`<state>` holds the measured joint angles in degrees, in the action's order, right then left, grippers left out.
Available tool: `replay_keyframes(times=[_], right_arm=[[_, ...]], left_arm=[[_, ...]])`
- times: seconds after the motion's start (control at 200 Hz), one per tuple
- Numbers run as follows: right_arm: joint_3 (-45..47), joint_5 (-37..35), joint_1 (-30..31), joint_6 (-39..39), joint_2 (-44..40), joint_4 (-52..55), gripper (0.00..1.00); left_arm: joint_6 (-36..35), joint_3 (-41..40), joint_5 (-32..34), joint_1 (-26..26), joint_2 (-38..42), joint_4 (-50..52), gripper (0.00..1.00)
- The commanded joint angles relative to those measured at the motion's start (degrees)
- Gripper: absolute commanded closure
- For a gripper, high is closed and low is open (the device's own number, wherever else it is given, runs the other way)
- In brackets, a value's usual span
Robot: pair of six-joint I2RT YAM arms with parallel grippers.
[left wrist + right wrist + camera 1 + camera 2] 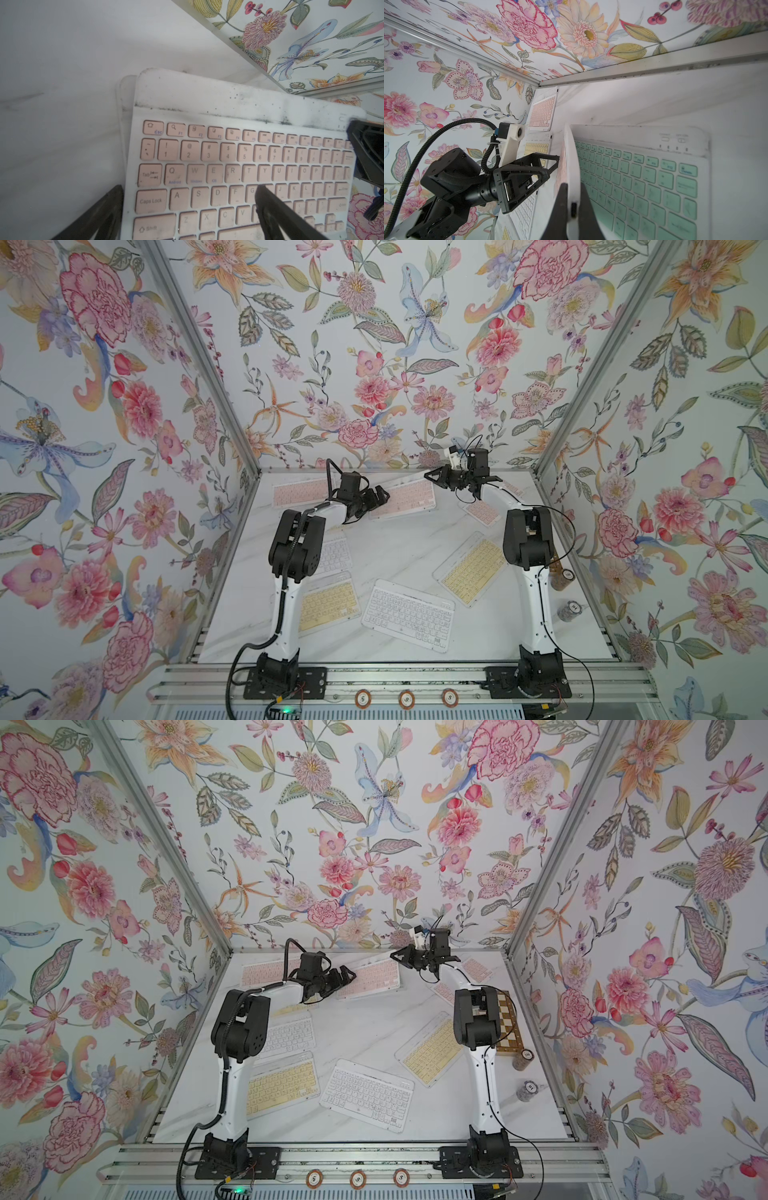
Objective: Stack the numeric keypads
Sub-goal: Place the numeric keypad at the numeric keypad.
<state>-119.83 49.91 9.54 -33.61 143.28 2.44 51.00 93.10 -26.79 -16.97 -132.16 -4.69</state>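
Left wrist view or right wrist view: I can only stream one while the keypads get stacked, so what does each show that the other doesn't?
Only the left wrist view: the held pink keypad face-on, key legends readable, dark grime along its top strip. Only the right wrist view: a mint-green keypad lying flat under it, the right gripper pinching the pink one's thin edge, and a far pink keypad, a yellow keypad and a white keypad beyond. Both: the held pink keypad and the open left gripper.
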Motion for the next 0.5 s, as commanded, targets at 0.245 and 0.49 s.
replay_keyframes(times=[0.245, 0.49], right_arm=[[-9.21, -4.32, -0.54, 2.37, 7.48, 4.29, 0.82], [-15.1, -9.19, -0.49, 2.81, 11.95, 7.8, 0.81]], left_arm=[[1.25, -2.09, -1.78, 0.27, -1.32, -0.4, 0.01], [1.82, -4.0, -2.2, 0.21, -0.47, -1.45, 0.01]])
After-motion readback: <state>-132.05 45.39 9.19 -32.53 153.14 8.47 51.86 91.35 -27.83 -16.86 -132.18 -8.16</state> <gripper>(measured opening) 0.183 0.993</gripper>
